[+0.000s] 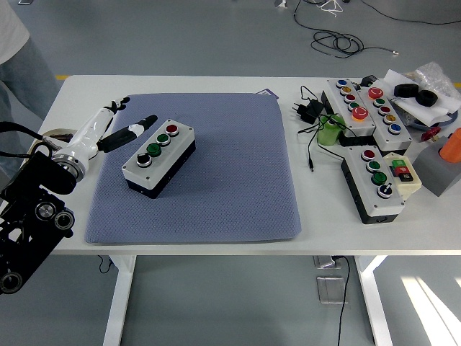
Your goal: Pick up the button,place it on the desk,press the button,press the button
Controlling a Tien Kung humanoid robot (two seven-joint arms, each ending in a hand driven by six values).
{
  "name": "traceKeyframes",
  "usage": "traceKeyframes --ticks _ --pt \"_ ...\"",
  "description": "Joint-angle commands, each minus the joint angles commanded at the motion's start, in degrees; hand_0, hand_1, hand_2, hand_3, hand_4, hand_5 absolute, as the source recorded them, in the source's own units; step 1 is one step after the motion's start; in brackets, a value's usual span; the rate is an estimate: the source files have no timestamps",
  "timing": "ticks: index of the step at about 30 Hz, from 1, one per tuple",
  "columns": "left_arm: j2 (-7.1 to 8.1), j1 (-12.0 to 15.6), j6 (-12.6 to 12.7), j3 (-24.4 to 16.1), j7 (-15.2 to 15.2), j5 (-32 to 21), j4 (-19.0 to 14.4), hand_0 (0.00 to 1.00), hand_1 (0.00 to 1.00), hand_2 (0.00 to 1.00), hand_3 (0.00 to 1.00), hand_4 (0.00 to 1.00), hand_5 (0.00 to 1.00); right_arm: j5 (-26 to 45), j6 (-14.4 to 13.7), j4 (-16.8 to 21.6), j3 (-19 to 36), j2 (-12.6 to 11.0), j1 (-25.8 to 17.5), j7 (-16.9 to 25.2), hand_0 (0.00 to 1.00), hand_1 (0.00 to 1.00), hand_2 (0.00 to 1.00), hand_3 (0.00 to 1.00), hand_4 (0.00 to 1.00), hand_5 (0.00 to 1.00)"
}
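Note:
A grey button box (159, 157) with a black base lies on the blue-grey mat (216, 187), left of centre. It carries a red, two green and a black-and-white button in a row. My left hand (122, 122) comes in from the left, white with black fingertips. Its fingers are spread and hold nothing. One fingertip (148, 120) points toward the box's far left side, just short of it. My right arm is out of view.
Several other button boxes (364, 108) (374, 184) stand at the table's right, with black cables, a plug (310, 109), a green roll (330, 131) and an orange object (452, 144). A person's sleeve (18, 58) is at the far left.

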Motion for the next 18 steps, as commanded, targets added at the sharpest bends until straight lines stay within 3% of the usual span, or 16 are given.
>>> traceKeyframes --ticks 4,5,9,18 --pt "-0.63 -0.4 -0.5 1.5 2.4 6.7 0.6 0.989 0.998 0.998 0.998 0.998 0.833 -0.1 0.0 0.0 0.0 0.0 -0.1 0.0 0.787 0.797 0.817 0.751 0.412 0.479" --pt "-0.80 -0.5 -0.8 1.9 3.0 8.0 0.8 0.995 0.998 0.998 0.998 0.998 0.790 -0.2 0.0 0.0 0.0 0.0 -0.1 -0.1 0.787 0.797 0.817 0.751 0.412 0.479" --pt "-1.42 -0.8 -1.7 3.9 5.3 10.0 1.8 0.995 0.998 0.998 0.998 0.998 0.790 -0.6 -0.1 0.0 0.0 0.0 -0.2 -0.2 0.787 0.797 0.817 0.751 0.412 0.479" --pt "-2.41 -0.9 -3.8 6.8 7.1 8.3 3.6 0.984 0.998 0.998 0.998 0.998 0.793 -1.6 -0.2 0.0 0.2 0.0 -0.4 -0.5 0.787 0.797 0.817 0.751 0.412 0.479"
